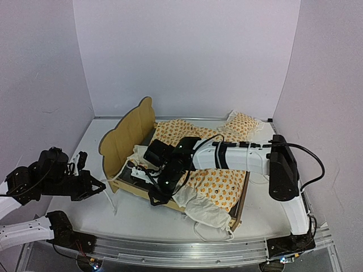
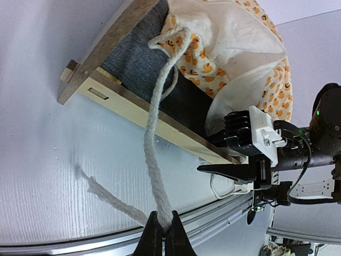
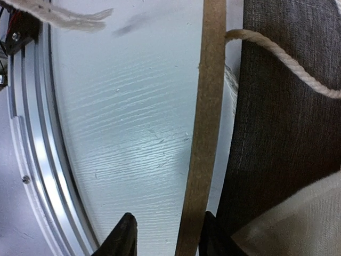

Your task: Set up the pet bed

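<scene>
Aimed at 3 o'clock, the left gripper (image 2: 162,223) is pinched on a cord (image 2: 154,144); the right gripper (image 1: 157,195), stretched toward 9 o'clock, is parted.

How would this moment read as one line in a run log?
left gripper: shut on cord | right gripper: open, straddling pet bed side rail | bedding: rumpled, partly on

I've got the pet bed (image 1: 127,133) on the table (image 1: 142,214), bedding (image 1: 221,184) on it, pillow (image 1: 242,124) behind to the right. Cord (image 2: 152,160) runs from the bedding over the side rail (image 2: 138,109) to my left gripper (image 2: 162,234).
</scene>
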Tool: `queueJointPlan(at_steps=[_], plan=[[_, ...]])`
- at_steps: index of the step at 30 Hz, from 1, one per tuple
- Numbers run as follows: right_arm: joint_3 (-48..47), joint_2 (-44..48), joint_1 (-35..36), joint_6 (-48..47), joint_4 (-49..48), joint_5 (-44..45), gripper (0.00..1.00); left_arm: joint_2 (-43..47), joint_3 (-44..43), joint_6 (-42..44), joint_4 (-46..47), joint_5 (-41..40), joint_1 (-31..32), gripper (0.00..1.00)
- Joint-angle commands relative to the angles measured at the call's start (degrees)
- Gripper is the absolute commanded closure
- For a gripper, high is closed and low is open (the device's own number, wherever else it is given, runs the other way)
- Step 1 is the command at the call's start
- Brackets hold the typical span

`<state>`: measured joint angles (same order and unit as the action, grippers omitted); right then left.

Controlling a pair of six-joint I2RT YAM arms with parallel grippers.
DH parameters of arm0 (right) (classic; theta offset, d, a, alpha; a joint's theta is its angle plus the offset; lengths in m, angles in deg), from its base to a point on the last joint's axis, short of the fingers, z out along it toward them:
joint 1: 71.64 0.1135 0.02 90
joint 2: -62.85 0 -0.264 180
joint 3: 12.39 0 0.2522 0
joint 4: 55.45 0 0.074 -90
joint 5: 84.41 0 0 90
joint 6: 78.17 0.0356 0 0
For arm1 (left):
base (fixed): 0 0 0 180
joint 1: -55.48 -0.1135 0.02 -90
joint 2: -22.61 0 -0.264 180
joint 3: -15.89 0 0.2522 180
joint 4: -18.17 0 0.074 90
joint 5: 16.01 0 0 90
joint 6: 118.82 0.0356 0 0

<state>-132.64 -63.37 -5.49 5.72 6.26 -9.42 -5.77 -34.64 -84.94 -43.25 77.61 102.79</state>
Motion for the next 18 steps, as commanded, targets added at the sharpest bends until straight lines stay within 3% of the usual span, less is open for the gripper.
queueJointPlan(at_steps=[1,5,9,12,18], plan=[[-2.42,-1.21,1.06,-1.77,-3.20,4.84,0.67,0.75,2.12,-5.15,1.23,-3.08,0.06,1.00],[-0.44,-0.90,1.17,0.31,-6.75,7.26,0.78,-2.55,3.28,-4.92,1.76,-3.04,0.09,1.00],[0.92,0.16,1.11,3.37,-9.47,10.29,1.00,-4.31,8.43,-8.03,6.67,-5.30,0.07,1.00],[0.98,2.02,0.76,5.15,-9.71,10.03,1.00,-3.12,13.98,-11.15,12.45,-8.48,0.06,0.98],[-0.17,4.69,-0.60,10.42,-8.83,2.35,1.00,-5.41,22.43,-9.52,25.84,-12.67,0.06,0.71]])
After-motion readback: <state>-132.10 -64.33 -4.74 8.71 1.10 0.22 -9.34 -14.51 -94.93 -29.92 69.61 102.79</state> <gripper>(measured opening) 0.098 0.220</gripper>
